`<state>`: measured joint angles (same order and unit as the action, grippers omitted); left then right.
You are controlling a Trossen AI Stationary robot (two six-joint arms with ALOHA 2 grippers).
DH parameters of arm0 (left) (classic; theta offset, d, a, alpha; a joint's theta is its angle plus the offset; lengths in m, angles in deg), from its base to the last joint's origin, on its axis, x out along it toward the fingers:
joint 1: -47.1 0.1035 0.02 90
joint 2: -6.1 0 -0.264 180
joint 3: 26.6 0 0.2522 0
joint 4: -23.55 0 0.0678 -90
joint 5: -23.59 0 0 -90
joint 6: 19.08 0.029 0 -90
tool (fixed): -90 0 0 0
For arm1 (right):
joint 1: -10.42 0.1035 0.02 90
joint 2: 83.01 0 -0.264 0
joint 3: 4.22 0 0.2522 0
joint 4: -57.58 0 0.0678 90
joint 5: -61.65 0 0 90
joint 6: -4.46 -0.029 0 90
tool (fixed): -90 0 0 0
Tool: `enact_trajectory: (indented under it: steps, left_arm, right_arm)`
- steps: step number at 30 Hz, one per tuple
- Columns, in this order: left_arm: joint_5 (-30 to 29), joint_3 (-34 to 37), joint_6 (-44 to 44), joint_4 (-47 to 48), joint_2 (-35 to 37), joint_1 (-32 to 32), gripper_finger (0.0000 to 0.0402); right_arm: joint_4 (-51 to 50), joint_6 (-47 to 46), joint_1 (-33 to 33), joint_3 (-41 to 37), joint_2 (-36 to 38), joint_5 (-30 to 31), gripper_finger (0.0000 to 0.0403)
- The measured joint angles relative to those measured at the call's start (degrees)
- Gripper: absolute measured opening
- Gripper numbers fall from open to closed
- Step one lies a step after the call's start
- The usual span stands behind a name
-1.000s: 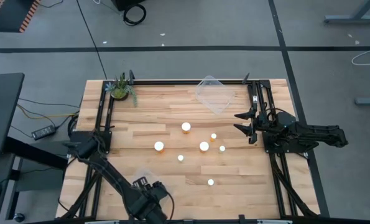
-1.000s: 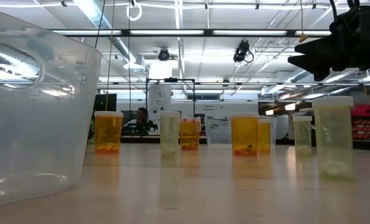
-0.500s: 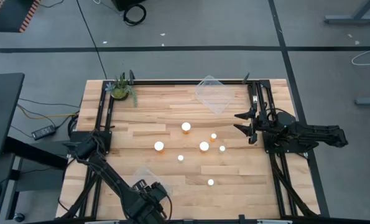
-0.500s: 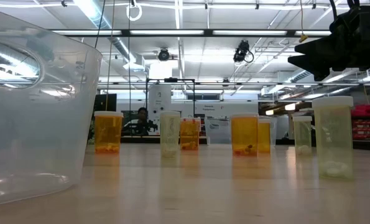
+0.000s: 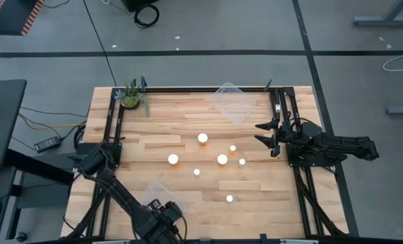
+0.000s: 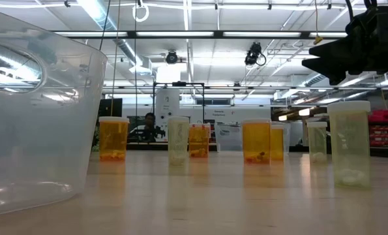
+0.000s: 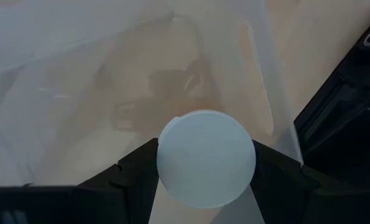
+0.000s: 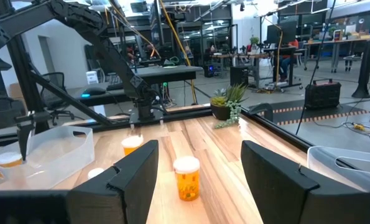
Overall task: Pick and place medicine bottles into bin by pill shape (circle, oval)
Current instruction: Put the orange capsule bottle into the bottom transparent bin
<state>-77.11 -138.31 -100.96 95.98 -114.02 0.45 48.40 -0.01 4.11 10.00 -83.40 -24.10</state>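
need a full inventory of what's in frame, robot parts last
standing bottles: seven, white caps, orange or pale bodies, scattered over the middle of the table
held bottle: one, white cap, between the left gripper's fingers above the near bin
near bin: one, clear plastic, near-left part of the table
far bin: one, clear plastic, far edge of the table, right of centre
plant: one, green, far-left corner
table: one, light wood with a black frame
left gripper: one, dark, over the near bin, shut on the held bottle
right gripper: one, dark, open, at the table's right side, holding nothing
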Motion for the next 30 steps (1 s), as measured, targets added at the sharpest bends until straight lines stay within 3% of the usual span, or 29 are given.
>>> enact_trajectory:
  steps: [15,21,30]
  left_arm:
    - [0.9,0.0,0.0,-0.1,0.0,-0.2,0.0245]
    - [1.0,0.0,-0.1,0.1,0.0,-0.5,0.0275]
    - [7.0,0.0,0.4,2.0,0.0,0.9,0.0306]
  right_arm:
    - [-0.2,0.0,0.0,0.0,0.0,0.0,0.0237]
    - [-0.2,0.0,0.0,0.0,0.0,0.0,0.0237]
    - [-0.2,0.0,0.0,0.0,0.0,0.0,0.0237]
